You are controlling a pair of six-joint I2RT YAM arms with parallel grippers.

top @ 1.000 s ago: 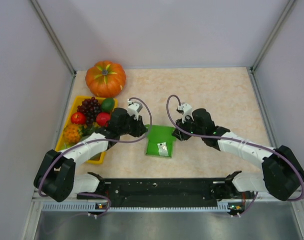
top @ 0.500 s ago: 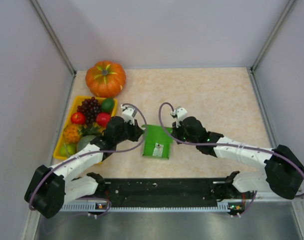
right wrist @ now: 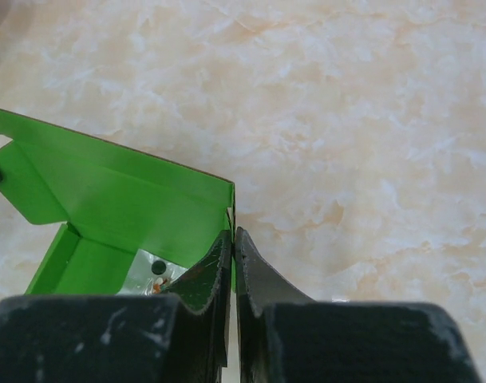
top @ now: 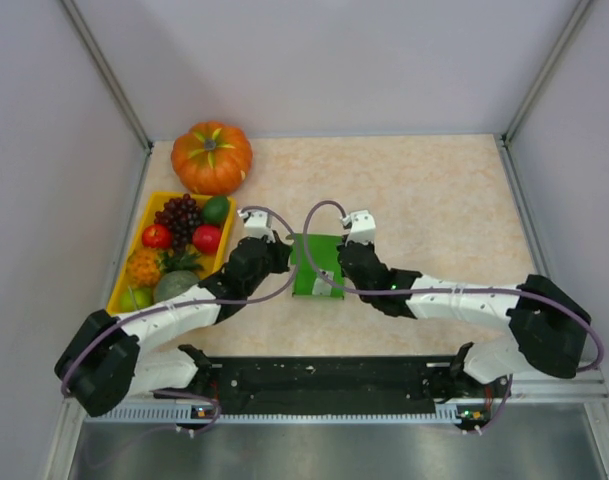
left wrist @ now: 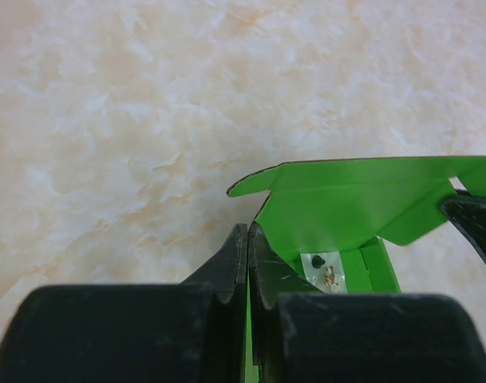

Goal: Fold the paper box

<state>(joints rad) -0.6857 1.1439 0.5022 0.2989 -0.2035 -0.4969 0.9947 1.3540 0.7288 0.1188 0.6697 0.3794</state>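
Observation:
The paper box point(top: 315, 266) is bright green card, partly folded up into an open tray on the table between my two arms. My left gripper point(top: 285, 259) is shut on its left wall; in the left wrist view point(left wrist: 248, 239) the card edge runs between the closed fingers and the box point(left wrist: 354, 199) rises to the right. My right gripper point(top: 340, 262) is shut on the right wall; in the right wrist view point(right wrist: 232, 243) the box point(right wrist: 123, 199) lies to the left. A small clear packet point(right wrist: 151, 275) lies inside the box.
An orange pumpkin point(top: 212, 156) stands at the back left. A yellow tray point(top: 126, 268) with grapes, red fruit and green fruit lies along the left side. Grey walls enclose the table on three sides. The marbled tabletop extends behind and to the right of the box.
Both grippers have moved a little up and away from the arm bases with the box in them. The box still looks about as wide from above, its side walls drawn upward.

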